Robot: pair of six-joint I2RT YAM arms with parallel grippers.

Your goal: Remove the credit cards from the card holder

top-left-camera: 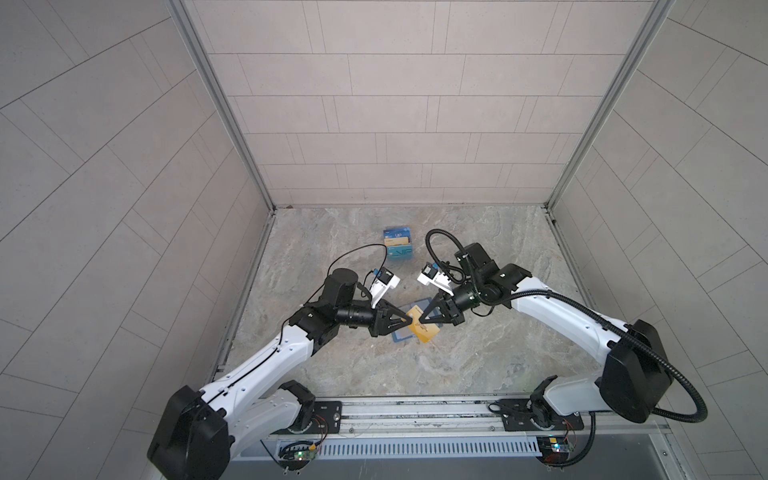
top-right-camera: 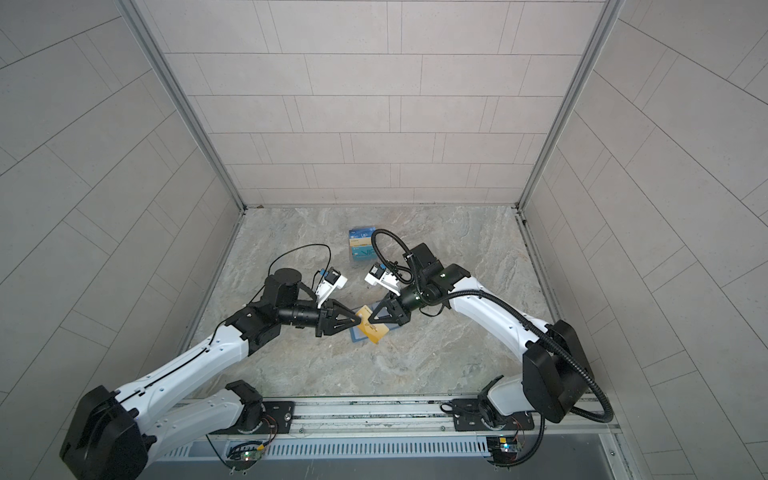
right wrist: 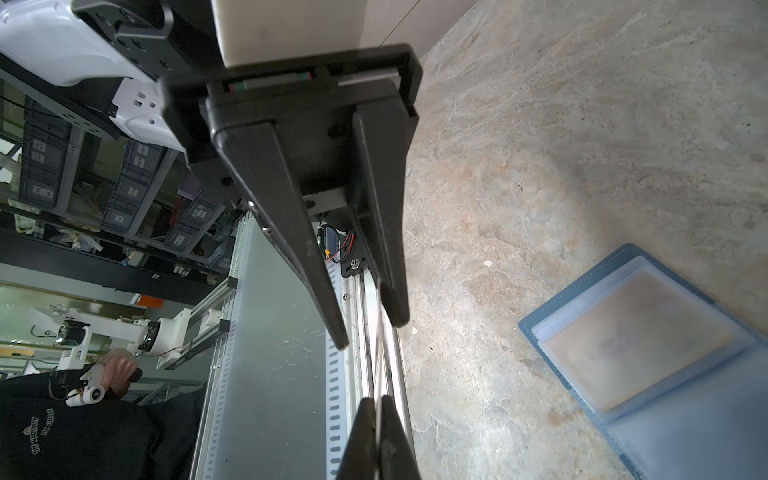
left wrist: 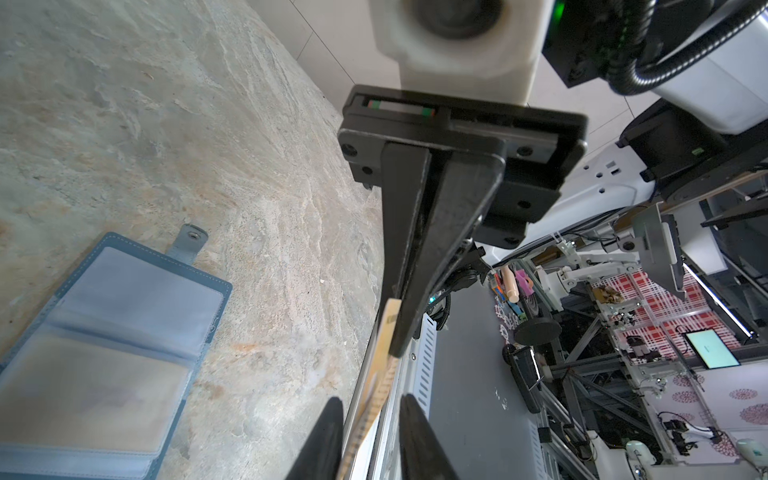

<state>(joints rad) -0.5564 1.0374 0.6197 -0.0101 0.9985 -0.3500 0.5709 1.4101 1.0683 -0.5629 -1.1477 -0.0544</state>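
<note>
The teal card holder (top-left-camera: 397, 335) (top-right-camera: 356, 335) lies open on the stone table, its pale clear sleeves up (left wrist: 104, 332) (right wrist: 648, 353). One sleeve holds a tan card (right wrist: 636, 336). A gold credit card (top-left-camera: 424, 330) (top-right-camera: 374, 330) hangs above the holder between both grippers. My right gripper (top-left-camera: 420, 321) (right wrist: 376, 399) is shut on the card's thin edge. My left gripper (top-left-camera: 409, 321) (left wrist: 371, 400) faces it from the other side, its jaws straddling the card's edge (left wrist: 374, 374) with gaps on both sides.
A clear tiered stand with blue cards (top-left-camera: 398, 247) (top-right-camera: 362, 247) sits behind the grippers toward the back wall. Tiled walls close in the table on three sides. A metal rail (top-left-camera: 415, 411) runs along the front edge.
</note>
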